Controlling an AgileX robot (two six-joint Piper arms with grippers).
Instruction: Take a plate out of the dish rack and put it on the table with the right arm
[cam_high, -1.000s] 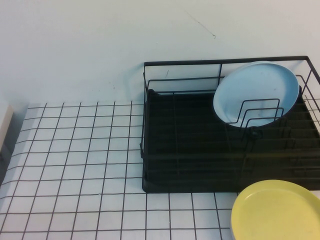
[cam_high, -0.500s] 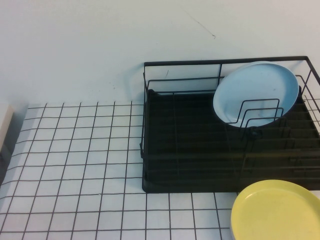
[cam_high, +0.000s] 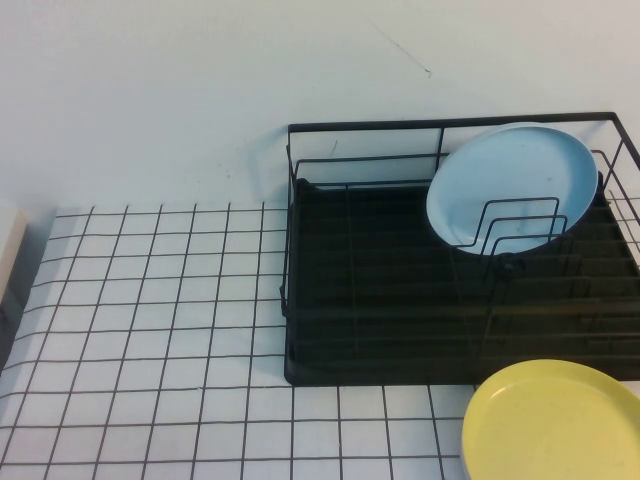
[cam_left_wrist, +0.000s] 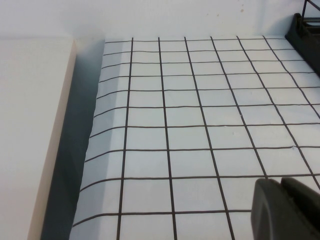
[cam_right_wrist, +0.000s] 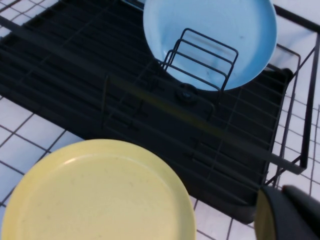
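Note:
The yellow plate (cam_high: 555, 425) lies flat at the table's front right, just in front of the dish rack (cam_high: 350, 280), its far rim covering the rack's front edge. It also shows in the right wrist view (cam_right_wrist: 100, 195), with the rack (cam_right_wrist: 75, 60) behind it. My right gripper (cam_right_wrist: 281, 190) is shut and empty, above the table beside the plate and apart from it. My left gripper (cam_left_wrist: 280, 181) is shut and empty over the gridded table (cam_left_wrist: 190, 110) far to the left. Neither arm shows in the high view.
A light blue plate (cam_high: 510, 180) stands tilted against wire dividers at the rack's back right; it also shows in the right wrist view (cam_right_wrist: 215, 25). A pale board (cam_left_wrist: 30, 125) borders the table's left edge. The gridded table (cam_high: 150, 300) stretches left of the rack.

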